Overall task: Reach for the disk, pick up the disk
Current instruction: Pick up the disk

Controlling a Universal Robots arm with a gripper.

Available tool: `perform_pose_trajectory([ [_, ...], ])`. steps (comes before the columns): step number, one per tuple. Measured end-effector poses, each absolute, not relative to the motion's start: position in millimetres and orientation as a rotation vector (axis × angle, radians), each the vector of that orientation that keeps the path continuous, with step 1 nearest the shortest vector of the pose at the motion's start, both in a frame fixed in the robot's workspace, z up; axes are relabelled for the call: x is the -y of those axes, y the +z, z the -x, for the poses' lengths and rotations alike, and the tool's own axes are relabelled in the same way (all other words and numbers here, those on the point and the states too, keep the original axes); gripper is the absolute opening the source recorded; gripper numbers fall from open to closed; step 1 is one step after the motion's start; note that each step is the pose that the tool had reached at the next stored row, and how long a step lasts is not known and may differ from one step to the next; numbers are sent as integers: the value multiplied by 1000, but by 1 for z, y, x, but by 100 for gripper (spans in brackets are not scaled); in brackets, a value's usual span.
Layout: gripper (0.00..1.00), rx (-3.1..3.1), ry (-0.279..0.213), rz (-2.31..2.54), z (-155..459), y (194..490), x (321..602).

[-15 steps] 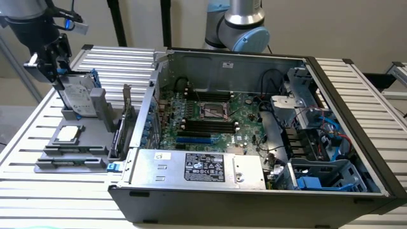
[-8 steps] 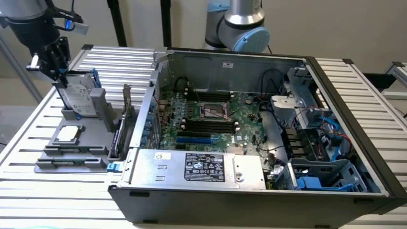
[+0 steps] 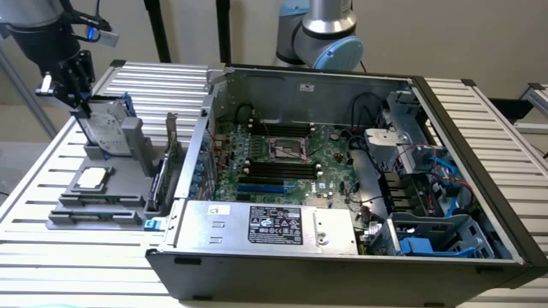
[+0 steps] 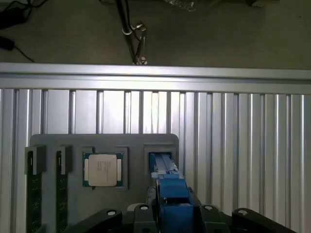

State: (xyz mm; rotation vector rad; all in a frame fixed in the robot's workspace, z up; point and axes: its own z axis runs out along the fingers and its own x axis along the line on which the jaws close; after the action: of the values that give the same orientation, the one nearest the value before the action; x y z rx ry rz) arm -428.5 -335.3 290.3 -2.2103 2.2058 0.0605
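The disk [image 3: 110,130] stands on edge in a slot of the grey holder [image 3: 94,212] at the exterior view's left, its white label and blue carrier bracket showing. My gripper [image 3: 79,106] comes down on its upper end. In the wrist view the disk [image 4: 167,182] appears edge-on as a blue bracket running down into the holder's slot, with my gripper [image 4: 172,206] closed against its two sides. The black fingers [image 4: 151,196] press close to the blue plastic. The disk's lower end still sits in the slot.
A small square silver chip [image 4: 103,170] lies in the holder beside the disk's slot, and memory sticks [image 4: 34,194] stand further along. The open computer case [image 3: 342,160] with its silver power supply [image 3: 269,224] sits to the exterior view's right. A second arm [image 3: 321,32] stands behind it.
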Motion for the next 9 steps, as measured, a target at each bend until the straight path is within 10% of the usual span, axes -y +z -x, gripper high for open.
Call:
perform_pose_trajectory([
  [9,34,-2206,60,2210,428,290,339],
])
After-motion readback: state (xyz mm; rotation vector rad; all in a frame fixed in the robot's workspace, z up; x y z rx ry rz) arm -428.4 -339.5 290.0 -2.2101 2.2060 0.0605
